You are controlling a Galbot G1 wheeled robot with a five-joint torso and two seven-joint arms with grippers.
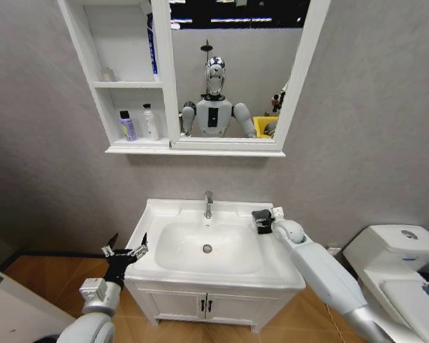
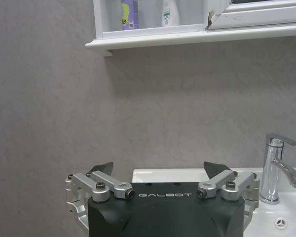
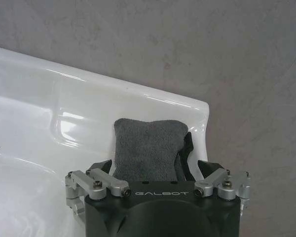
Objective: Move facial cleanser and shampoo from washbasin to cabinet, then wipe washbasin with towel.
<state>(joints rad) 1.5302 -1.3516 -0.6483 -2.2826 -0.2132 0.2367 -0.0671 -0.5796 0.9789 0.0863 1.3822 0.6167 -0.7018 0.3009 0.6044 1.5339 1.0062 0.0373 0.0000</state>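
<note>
Lower centre of your head view: washbasin [image 1: 157, 268] — dark towel [image 1: 262, 219] on its back-right rim; upper left, cabinet [image 1: 139, 148] — two bottles [image 1: 128, 126] shelved.

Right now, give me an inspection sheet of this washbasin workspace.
Surface: washbasin top bare except for the towel.
Job's things: towel at the basin's back right corner; purple bottle and white bottle on the cabinet lower shelf.
Clutter: nothing seen.
Grippers: left gripper open beside the basin's left edge; right gripper open around the towel.
Cables: nothing seen.
Surroundings: mirror, toilet, grey wall.
</note>
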